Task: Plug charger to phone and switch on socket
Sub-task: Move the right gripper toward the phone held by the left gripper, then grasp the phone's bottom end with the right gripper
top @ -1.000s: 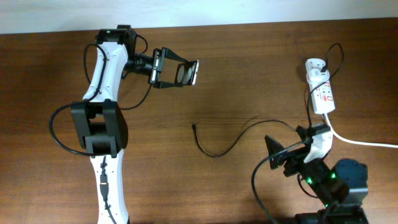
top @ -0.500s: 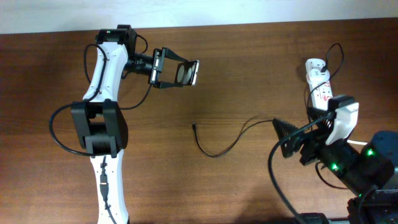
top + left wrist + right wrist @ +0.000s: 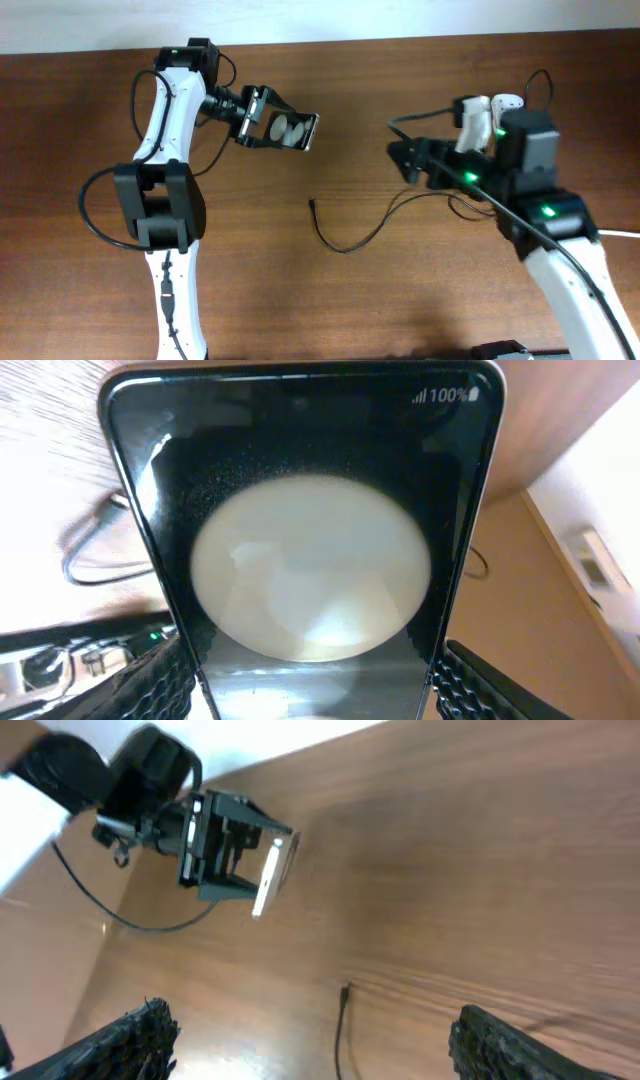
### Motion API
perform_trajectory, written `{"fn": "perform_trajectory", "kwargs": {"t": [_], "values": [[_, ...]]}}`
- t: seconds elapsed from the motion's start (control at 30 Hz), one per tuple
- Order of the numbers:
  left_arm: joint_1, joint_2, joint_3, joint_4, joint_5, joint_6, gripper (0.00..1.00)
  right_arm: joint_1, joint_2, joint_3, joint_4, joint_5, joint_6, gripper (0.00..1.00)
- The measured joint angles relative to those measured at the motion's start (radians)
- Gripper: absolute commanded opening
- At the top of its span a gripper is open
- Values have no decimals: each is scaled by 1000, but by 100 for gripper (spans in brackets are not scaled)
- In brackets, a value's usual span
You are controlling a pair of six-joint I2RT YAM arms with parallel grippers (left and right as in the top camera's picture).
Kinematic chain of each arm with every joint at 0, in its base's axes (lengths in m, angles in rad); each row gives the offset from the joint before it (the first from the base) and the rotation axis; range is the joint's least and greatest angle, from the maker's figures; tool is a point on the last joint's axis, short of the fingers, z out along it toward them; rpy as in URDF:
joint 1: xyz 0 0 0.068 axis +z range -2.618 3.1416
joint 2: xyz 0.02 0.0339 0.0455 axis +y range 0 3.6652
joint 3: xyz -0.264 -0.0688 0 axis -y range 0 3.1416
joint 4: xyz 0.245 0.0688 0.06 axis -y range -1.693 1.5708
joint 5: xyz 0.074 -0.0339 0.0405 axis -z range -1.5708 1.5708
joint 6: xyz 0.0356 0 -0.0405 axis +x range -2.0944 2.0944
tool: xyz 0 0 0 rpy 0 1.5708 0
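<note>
3 views of 1 desk (image 3: 380,300)
Overhead looks straight down; left wrist sits close against the phone (image 3: 300,560); right wrist faces that phone from well apart.

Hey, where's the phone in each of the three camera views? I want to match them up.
Overhead: the phone sits upper left of centre, its screen with two white spots showing.
Left wrist: it fills most of the picture, screen toward the camera.
Right wrist: upper left, seen nearly edge-on.
Shared landmark: the black charger cable, at the left edge in the left wrist view and bottom centre in the right wrist view.
</note>
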Motion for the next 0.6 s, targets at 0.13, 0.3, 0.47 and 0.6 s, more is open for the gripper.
{"fn": "perform_trajectory", "kwargs": {"t": [0.13, 0.3, 0.47, 0.6], "values": [[-6, 0, 1, -10, -90, -3, 0, 93, 165, 0, 151, -2, 54, 86], [-22, 0, 2, -37, -170, -3, 0, 185, 346, 0, 313, -1, 175, 77], [-31, 0, 2, -40, -241, -3, 0, 253, 451, 0, 360, 59, 256, 74], [-58, 0, 2, -40, -264, -14, 0, 270, 486, 0, 410, 100, 329, 72]]}}
